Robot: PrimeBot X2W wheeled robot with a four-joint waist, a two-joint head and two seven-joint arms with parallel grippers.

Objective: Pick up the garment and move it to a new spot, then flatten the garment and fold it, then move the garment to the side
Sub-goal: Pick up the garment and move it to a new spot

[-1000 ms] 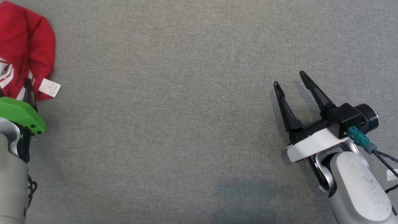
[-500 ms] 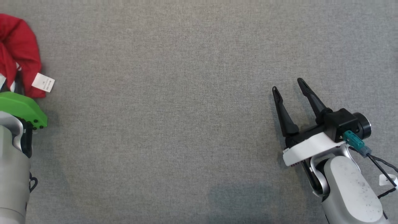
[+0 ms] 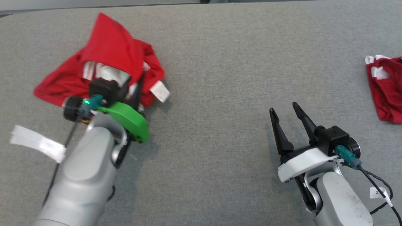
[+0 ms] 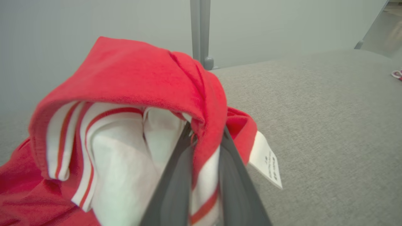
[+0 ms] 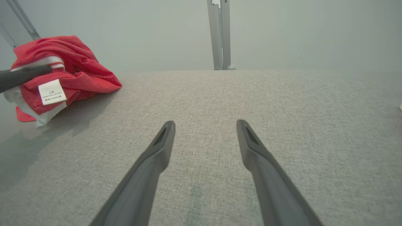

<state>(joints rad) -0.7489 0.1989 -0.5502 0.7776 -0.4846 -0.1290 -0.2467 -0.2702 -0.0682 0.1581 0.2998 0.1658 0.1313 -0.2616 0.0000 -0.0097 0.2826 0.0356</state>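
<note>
Left wrist view puts my left gripper (image 4: 205, 138) at bottom centre, its two dark fingers clenched on a fold of the red garment (image 4: 135, 72), with white striped trim caught between them. The cloth bunches up over the fingers across the left half of the frame. Its white care label (image 4: 265, 163) hangs just right of them. In the head view it sits at upper left on the grey fabric tabletop (image 3: 213, 78). My right gripper (image 3: 283, 107), at lower right, has its fingers spread apart over bare tabletop, well apart from a second red garment (image 3: 384, 91) at the right edge.
</note>
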